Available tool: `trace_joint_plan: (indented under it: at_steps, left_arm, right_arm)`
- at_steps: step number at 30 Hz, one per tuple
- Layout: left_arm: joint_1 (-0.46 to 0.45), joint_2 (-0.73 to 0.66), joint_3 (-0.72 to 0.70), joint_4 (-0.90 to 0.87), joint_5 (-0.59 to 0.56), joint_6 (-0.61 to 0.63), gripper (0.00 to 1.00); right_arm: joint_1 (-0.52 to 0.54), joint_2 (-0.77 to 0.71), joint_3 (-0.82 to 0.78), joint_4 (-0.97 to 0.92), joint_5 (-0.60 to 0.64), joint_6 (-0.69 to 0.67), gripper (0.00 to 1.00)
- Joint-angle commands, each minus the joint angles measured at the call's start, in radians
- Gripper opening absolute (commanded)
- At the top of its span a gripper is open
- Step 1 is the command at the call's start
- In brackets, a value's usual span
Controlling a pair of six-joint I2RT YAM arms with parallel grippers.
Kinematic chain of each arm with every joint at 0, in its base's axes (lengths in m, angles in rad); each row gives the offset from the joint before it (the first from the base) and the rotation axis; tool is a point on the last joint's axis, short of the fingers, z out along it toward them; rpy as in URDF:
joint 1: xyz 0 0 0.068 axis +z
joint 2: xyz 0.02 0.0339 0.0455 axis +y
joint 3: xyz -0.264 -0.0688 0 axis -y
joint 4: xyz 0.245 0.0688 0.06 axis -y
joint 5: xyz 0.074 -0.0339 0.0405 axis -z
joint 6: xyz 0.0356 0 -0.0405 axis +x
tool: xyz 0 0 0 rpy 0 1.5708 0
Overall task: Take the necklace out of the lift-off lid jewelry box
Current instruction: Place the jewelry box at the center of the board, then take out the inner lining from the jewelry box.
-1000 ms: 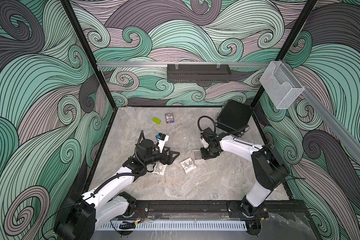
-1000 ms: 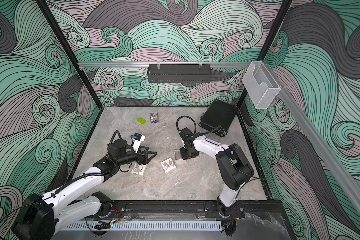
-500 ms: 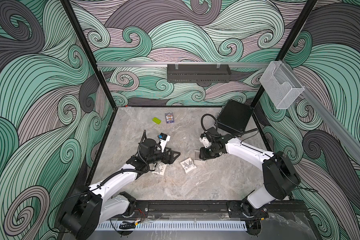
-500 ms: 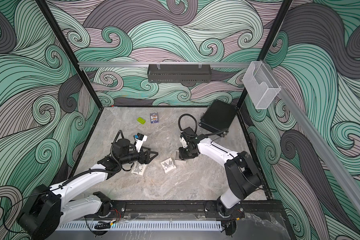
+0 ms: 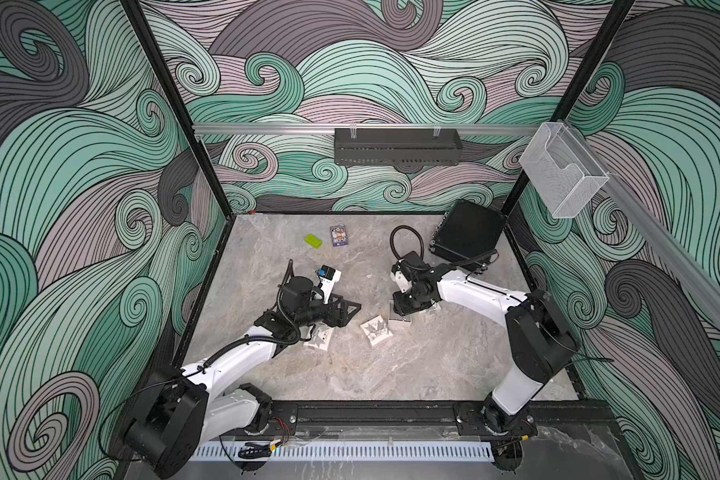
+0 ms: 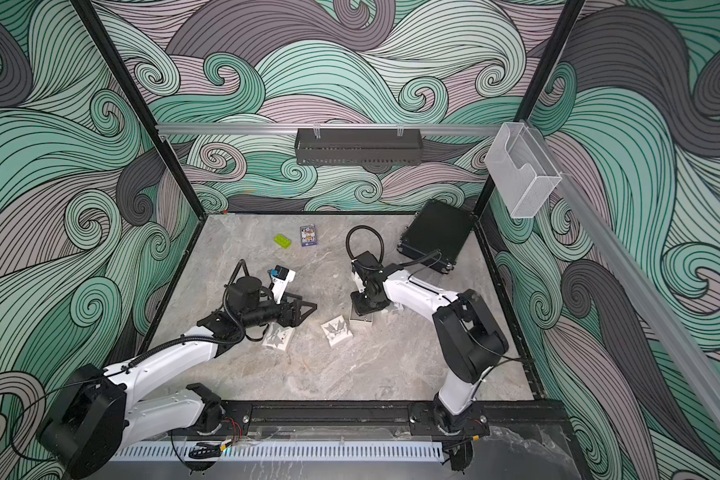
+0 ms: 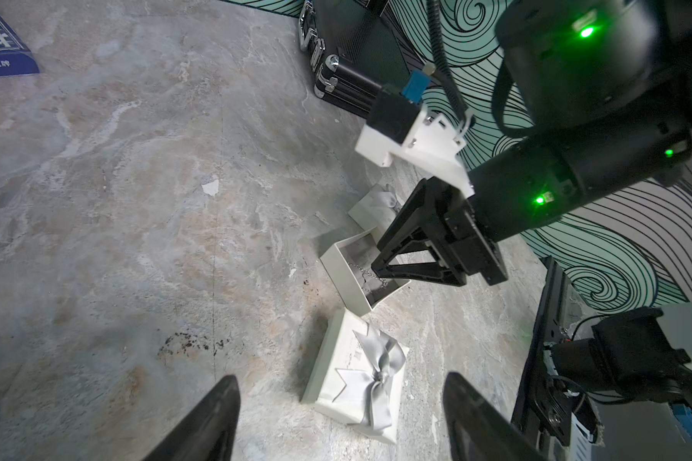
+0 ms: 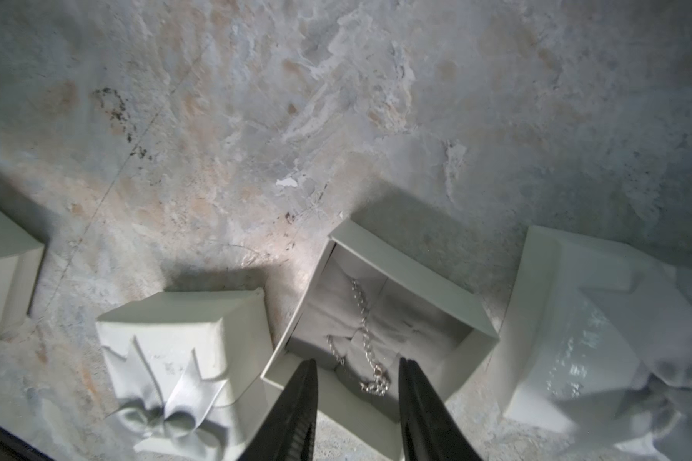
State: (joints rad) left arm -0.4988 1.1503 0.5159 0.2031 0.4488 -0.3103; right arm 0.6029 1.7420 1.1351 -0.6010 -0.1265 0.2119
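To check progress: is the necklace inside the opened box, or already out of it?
Inside. The necklace lies flat in the lidless box, below the open right hand, not gripped.

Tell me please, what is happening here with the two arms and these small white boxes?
The right arm is poised over the open box. Its jaws stand apart on either side of the necklace, which lies inside, not yet gripped. The left arm hovers near a closed box with a bow, jaws open and empty.
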Motion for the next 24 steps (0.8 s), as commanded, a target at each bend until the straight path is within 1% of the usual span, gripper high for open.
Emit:
trace_joint_plan:
  at_steps: [1,6,11,13,20,24]
  left_arm:
    - [0.000,-0.004,0.038,0.010,-0.015,0.002,0.78]
    - [-0.007,0.010,0.041,0.006,-0.013,0.014,0.78]
    - [-0.023,0.037,0.052,0.006,-0.017,0.020,0.77]
    - [-0.030,0.049,0.060,0.004,-0.022,0.023,0.77]
    - [-0.064,0.083,0.077,-0.004,-0.051,0.033,0.76]
    - [-0.075,0.088,0.079,-0.012,-0.065,0.037,0.75]
  right_arm:
    - [0.006,0.041,0.031,0.007,0.034,-0.031,0.38]
    - [0.008,0.092,0.046,0.016,0.038,-0.045,0.38]
    - [0.011,0.129,0.045,0.020,0.069,-0.055,0.39]
    - [0.012,0.142,0.042,0.023,0.070,-0.058,0.38]
    - [0.013,0.162,0.033,0.035,0.069,-0.056,0.15]
    - [0.009,0.128,0.023,0.053,0.024,-0.059,0.09]
